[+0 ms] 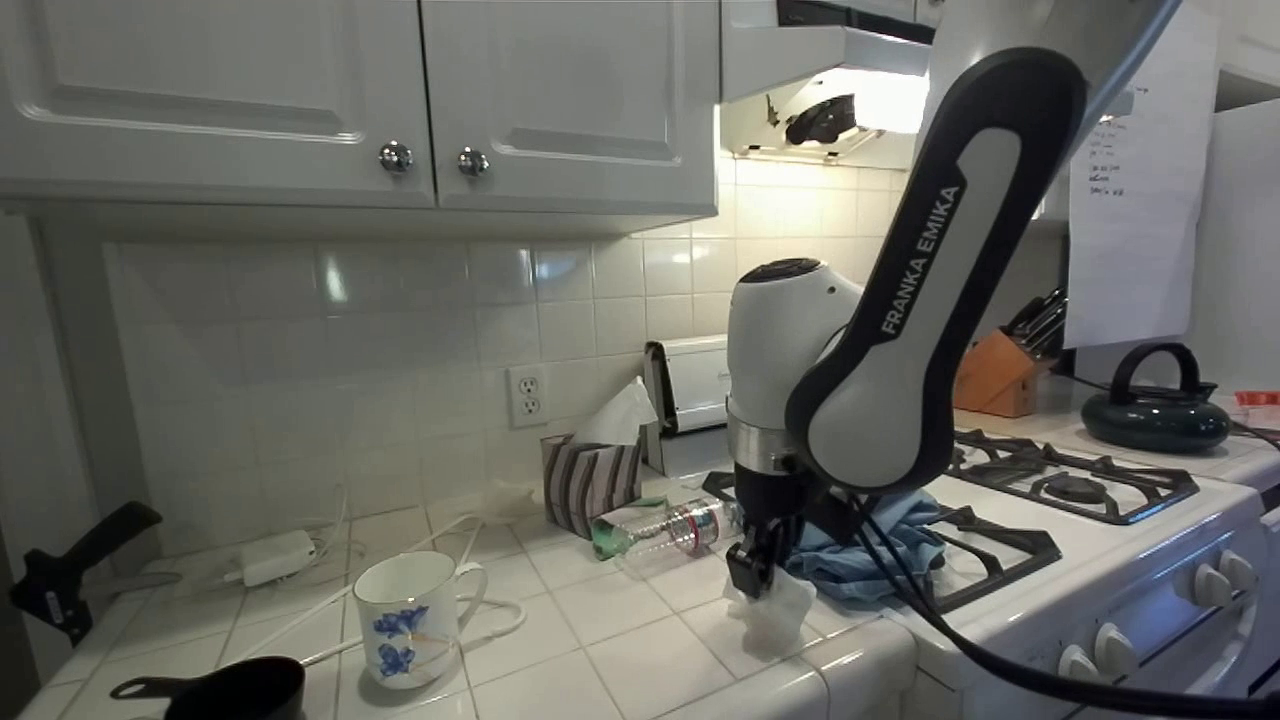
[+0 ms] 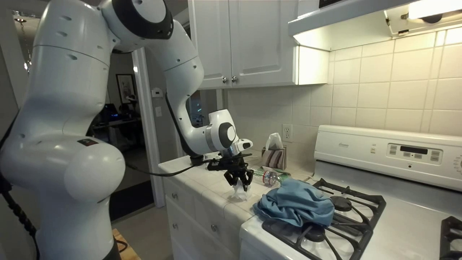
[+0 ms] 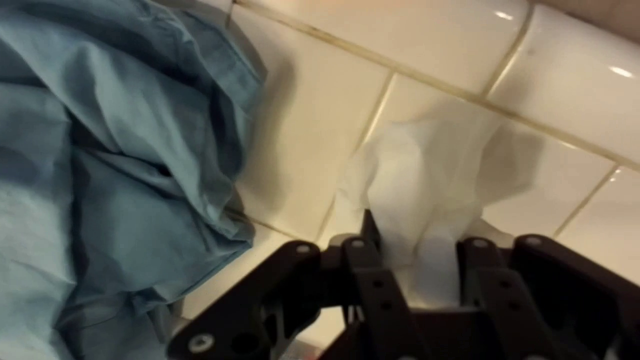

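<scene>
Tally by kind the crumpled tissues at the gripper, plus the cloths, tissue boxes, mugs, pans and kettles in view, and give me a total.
Crumpled tissue, at the gripper: 1
Blue cloth: 1
Striped tissue box: 1
Flowered mug: 1
Black pan: 1
Dark kettle: 1
Total: 6

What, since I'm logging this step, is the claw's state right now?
Claw: fingers slightly apart, crumpled white tissue between them; can't tell whether they're closed on it.
</scene>
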`<action>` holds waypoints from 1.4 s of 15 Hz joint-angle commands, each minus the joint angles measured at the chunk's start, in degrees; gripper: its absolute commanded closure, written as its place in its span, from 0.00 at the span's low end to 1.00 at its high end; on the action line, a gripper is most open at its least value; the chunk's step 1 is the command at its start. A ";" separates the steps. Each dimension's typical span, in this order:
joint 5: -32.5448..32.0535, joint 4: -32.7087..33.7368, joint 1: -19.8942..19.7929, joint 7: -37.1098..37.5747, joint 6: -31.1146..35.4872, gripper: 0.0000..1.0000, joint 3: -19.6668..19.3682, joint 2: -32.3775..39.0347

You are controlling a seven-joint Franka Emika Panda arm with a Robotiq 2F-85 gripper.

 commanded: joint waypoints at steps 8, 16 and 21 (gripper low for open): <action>12.12 15.83 -11.77 -14.74 1.46 0.97 19.10 14.26; 14.25 34.62 -16.44 -26.82 -3.86 0.97 25.98 26.30; 14.16 42.20 -15.67 -28.82 -9.83 0.97 25.99 29.79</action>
